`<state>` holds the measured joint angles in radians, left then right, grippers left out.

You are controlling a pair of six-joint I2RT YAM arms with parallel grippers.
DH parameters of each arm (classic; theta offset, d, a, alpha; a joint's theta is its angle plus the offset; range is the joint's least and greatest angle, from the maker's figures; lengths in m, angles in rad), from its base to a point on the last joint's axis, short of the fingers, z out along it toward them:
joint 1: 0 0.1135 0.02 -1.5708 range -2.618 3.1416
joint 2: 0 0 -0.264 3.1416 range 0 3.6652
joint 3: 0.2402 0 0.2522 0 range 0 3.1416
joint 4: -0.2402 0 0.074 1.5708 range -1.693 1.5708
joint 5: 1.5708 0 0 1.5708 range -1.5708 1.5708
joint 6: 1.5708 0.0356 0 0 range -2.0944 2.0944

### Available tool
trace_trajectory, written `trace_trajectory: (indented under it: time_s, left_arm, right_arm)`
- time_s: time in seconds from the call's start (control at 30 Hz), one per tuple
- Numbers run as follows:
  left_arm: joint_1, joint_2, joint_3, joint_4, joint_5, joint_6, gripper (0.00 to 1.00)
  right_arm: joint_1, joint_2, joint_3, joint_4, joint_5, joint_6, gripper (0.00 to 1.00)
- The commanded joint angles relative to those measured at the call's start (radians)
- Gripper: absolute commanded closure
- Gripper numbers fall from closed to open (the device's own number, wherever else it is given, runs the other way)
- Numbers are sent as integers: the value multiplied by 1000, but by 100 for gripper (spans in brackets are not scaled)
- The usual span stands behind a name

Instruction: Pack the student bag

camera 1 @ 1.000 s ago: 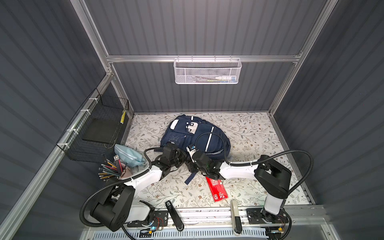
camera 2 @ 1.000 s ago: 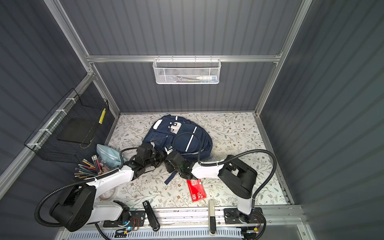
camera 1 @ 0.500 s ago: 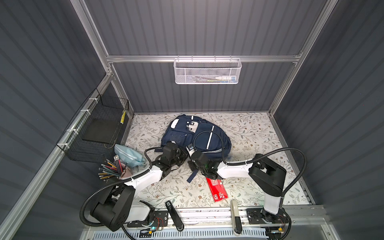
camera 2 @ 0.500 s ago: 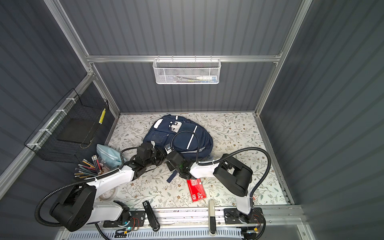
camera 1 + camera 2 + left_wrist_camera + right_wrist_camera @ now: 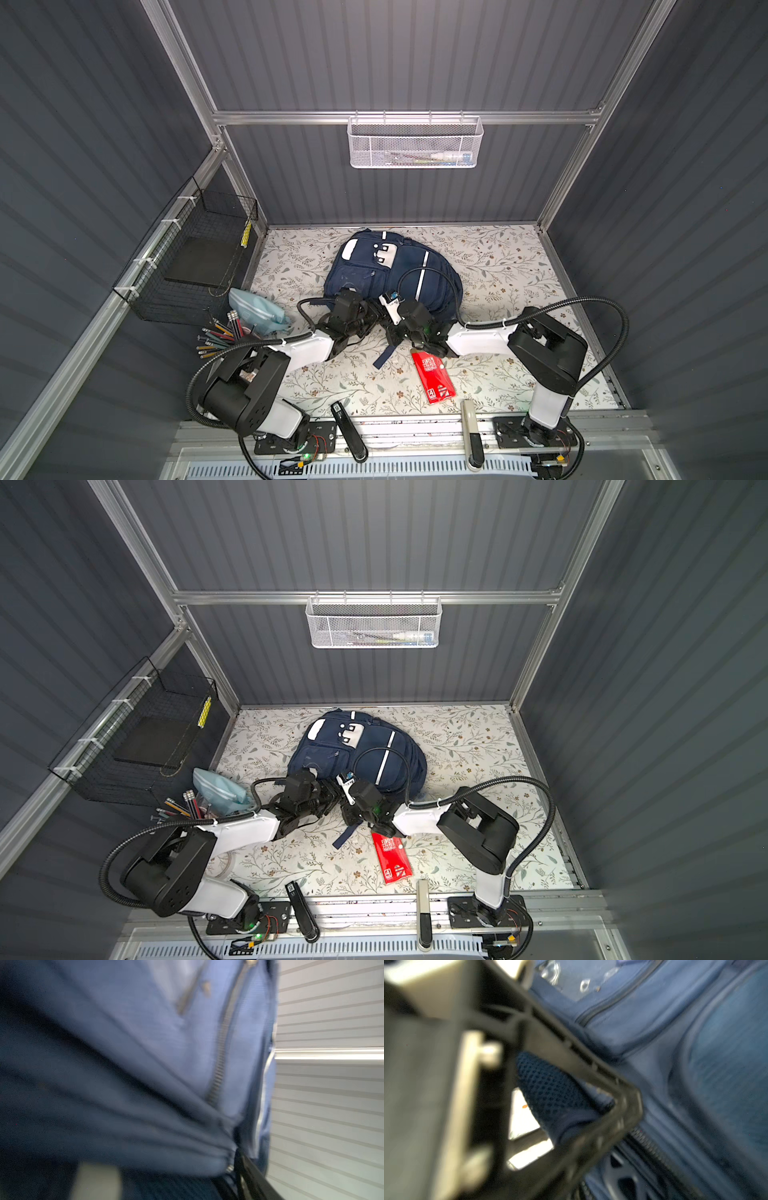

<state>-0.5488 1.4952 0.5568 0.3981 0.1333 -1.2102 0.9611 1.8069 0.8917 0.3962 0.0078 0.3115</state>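
Right gripper [image 5: 627,1103]: pinched shut on the student bag [image 5: 361,259].
Left gripper [image 5: 371,312]: width could not be told.
Good way: needed slow, gentle pulling.

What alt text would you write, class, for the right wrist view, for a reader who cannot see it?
Blurred close-up: the right gripper, its black fingers closed to a point, meets the student bag, navy fabric with zips. Navy mesh padding fills the gap between the fingers, with a bright patch of table beyond.
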Motion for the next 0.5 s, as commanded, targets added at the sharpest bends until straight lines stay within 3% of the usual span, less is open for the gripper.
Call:
trace_trajectory:
  time_s: [0.0, 0.07, 0.13, 0.17, 0.47]
  left_arm:
    - [-2, 23, 38, -26, -41, 50, 39]
    - [-2, 33, 32, -13, -44, 54, 59]
    - [-2, 40, 33, -15, -50, 56, 89]
    - [-2, 38, 35, -20, -53, 61, 97]
    - [8, -32, 64, -139, -102, 126, 100]
  right_arm:
    - [-6, -63, -16, 76, -44, 26, 100]
    - [-21, -72, -43, 96, -57, 50, 100]
    - [-35, -86, -65, 92, -54, 63, 100]
    - [-39, -92, -69, 78, -46, 59, 100]
    - [-86, -208, -127, -108, 60, 27, 100]
